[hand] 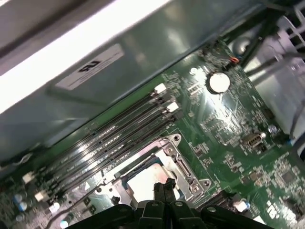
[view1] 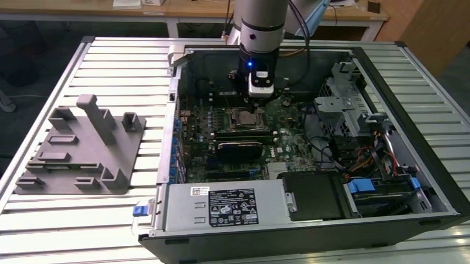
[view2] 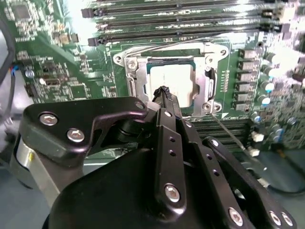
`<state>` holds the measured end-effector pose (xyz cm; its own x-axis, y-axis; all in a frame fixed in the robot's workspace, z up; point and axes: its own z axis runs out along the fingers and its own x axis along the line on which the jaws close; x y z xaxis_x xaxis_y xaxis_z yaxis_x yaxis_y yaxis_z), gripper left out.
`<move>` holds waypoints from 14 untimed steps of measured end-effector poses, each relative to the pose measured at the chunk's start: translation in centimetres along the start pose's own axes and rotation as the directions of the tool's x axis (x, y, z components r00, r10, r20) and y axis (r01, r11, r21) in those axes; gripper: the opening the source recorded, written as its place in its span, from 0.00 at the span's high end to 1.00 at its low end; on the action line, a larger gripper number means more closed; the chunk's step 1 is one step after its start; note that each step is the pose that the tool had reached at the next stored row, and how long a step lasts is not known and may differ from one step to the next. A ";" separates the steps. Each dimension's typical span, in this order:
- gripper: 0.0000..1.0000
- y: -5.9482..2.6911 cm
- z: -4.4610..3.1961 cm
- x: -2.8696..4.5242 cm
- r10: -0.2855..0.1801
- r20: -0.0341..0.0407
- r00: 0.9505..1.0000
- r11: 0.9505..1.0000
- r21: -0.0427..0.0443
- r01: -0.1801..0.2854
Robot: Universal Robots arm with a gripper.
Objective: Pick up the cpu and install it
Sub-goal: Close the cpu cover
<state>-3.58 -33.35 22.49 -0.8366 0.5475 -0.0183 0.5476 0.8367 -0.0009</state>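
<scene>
The cpu (view2: 174, 81) is a silver square with a pale rim, lying flat inside the metal socket frame (view2: 131, 78) on the green motherboard (view2: 62, 71). In the first wrist view the cpu (hand: 138, 183) shows as a bright patch within the frame. My gripper (view2: 164, 92) hangs just above the cpu's near edge, its two black fingertips pressed together with nothing between them. In the exterior view the gripper (view1: 257, 103) points down into the open computer case (view1: 411, 181), right over the socket (view1: 246, 117).
Black memory slots (view2: 181, 24) run beside the socket, and a thin wire lever (view2: 228, 136) lies along it. A long black module (view1: 239, 148) sits nearer the power supply (view1: 220, 206). Drive cage and cables (view1: 353, 121) are on the exterior view's right; a grey fixture (view1: 81, 148) stands outside, on its left.
</scene>
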 end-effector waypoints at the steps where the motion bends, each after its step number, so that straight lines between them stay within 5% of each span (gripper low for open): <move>1: 0.89 0.00 0.00 0.00 -0.018 0.000 1.000 1.000 0.000 0.018; 8: 0.89 0.00 0.01 0.00 -0.145 0.000 0.989 0.989 -0.002 0.145; 14: 0.89 0.00 0.04 0.00 -0.252 0.001 0.968 0.968 -0.004 0.252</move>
<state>-3.58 -33.36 22.44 -0.9476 0.3188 -0.0183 0.3189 0.9478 -0.0010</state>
